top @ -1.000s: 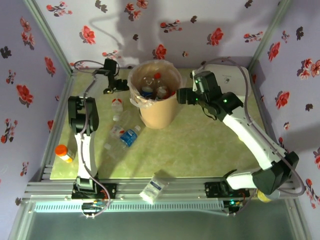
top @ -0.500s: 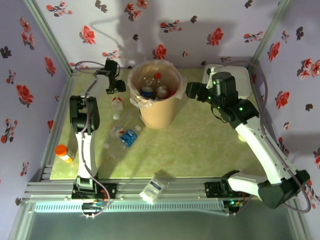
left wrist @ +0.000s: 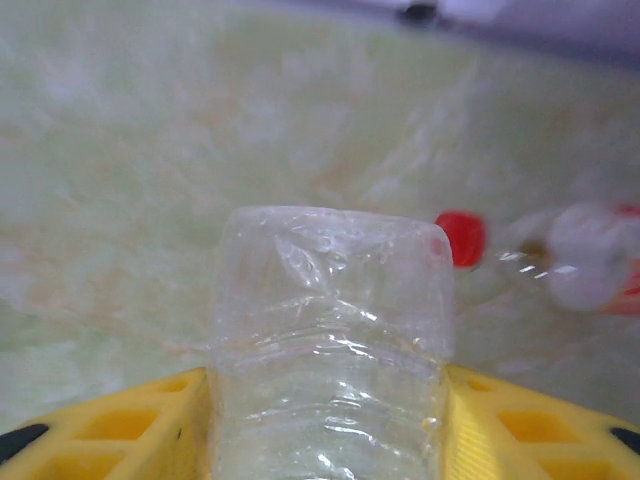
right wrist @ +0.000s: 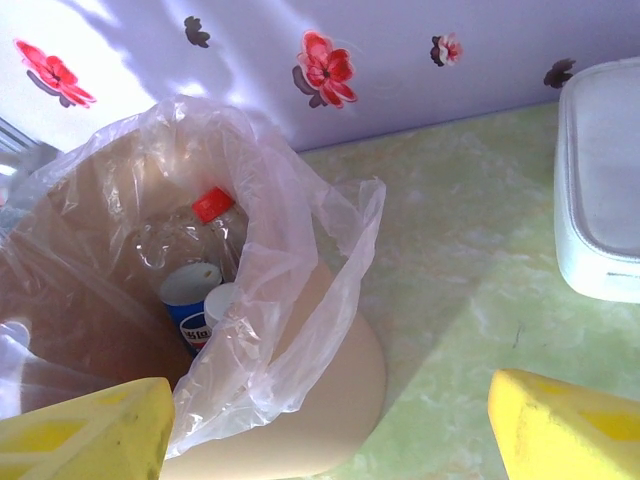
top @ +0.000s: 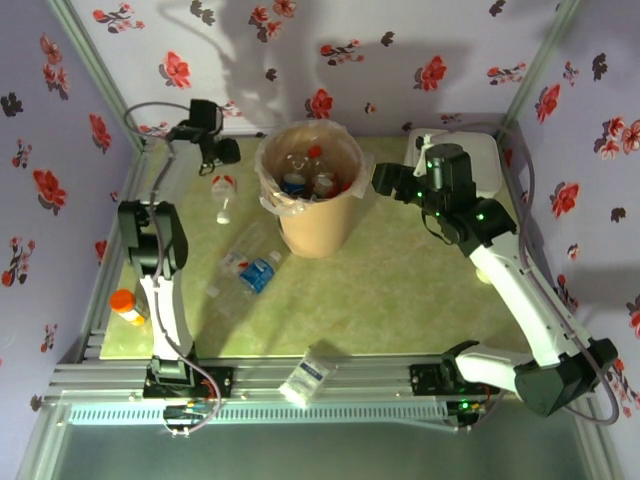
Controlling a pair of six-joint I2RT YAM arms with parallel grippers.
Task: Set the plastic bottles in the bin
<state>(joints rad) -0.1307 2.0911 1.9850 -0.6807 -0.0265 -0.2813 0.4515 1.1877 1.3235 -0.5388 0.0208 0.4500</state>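
what changed: vs half a sec ago my left arm (top: pixel 150 240) has swung up n back toward the far-left corner, and the held bottle (top: pixel 222 195) came up w/ it. It was lying on the surface (top: pixel 400 300) beside the bin, now it hangs clear of it.
left jaws: pinching that clear bottle (left wrist: pixel 330 350), a yellow pad on each side. Grip looks centred from the wrist cam.
right jaws: spread wide, nothing between them. My right arm (top: pixel 500 265) backed off the bin rim about a sec ago n hasn't budged since, parked just right of the bin (top: pixel 312 228).
what it means: imo the pick is done. What's left for this one is carry over the rim n let go.
bin: far middle of the surface, bag-lined, w/ binned bottles (top: pixel 308 175) already inside, also seen from the right wrist (right wrist: pixel 190 300).
still to do: loose bottles (top: pixel 250 270) lying near-left of the bin, well apart from both jaws.
edges: back wall n left wall sit close to the left arm, so not much room to swing outward. The bag (top: pixel 270 205) flares past the rim on my side and could snag if I come in low.
open room: the gap between held bottle n rim looks free, and there's a big bare stretch near-right of the bin.
other stuff: white box (top: pixel 470 160) in the far-right corner, orange-capped bottle (top: pixel 125 305) at the left edge, small carton (top: pixel 305 375) at the near edge.
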